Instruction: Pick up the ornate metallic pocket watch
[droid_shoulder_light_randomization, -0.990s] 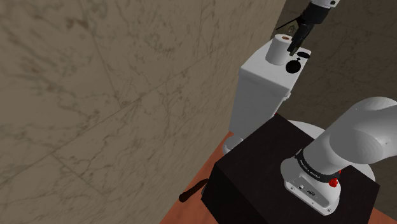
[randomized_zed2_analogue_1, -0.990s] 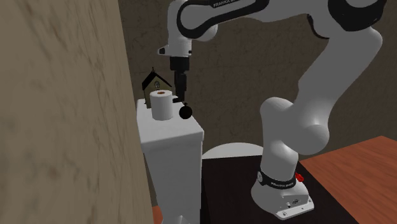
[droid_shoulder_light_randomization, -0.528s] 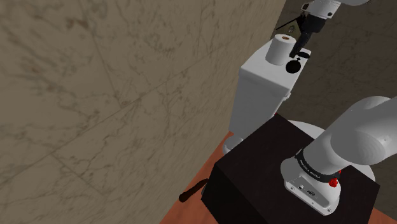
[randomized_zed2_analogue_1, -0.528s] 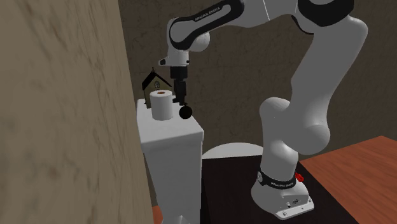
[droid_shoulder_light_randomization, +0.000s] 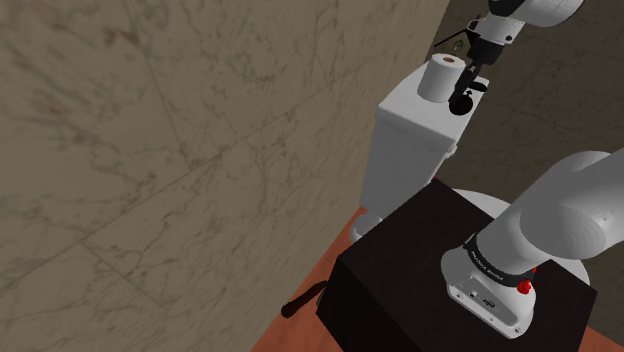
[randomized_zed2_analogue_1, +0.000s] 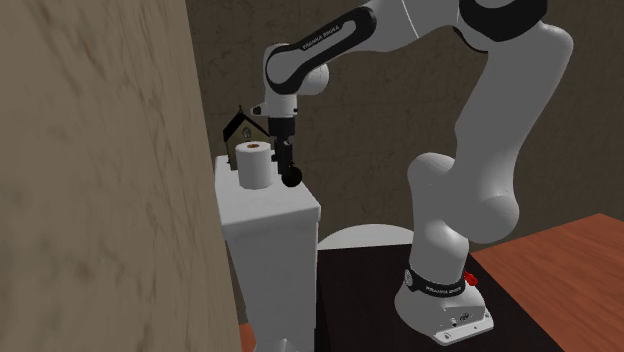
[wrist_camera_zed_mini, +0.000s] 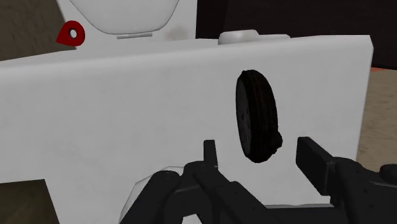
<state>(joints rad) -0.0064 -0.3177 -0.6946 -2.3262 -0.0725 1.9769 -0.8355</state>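
The pocket watch (wrist_camera_zed_mini: 257, 117) is a dark, nearly black disc with a small knob, lying on the white toilet tank lid (wrist_camera_zed_mini: 127, 114). It lies near the lid's edge (droid_shoulder_light_randomization: 462, 101), next to a toilet paper roll (droid_shoulder_light_randomization: 438, 78). My black gripper (wrist_camera_zed_mini: 261, 156) is open and hangs just over the watch. The watch sits in the gap between the fingers (wrist_camera_zed_mini: 314, 159), and neither one touches it. In the second exterior view the gripper (randomized_zed2_analogue_1: 288, 166) points straight down at the watch (randomized_zed2_analogue_1: 291, 179), close beside the roll (randomized_zed2_analogue_1: 254, 165).
A small black house-shaped ornament (randomized_zed2_analogue_1: 240, 126) stands behind the roll on the tank (randomized_zed2_analogue_1: 268, 215). A mottled stone wall (droid_shoulder_light_randomization: 180, 150) rises along the shoulder view's left. The black stand (droid_shoulder_light_randomization: 400, 270) sits close in front of the toilet, whose bowl (randomized_zed2_analogue_1: 360, 237) shows beside it.
The gripper has come down from above the tank until its fingers straddle the watch, while the upper arm swung over. The watch and the roll have stayed put.
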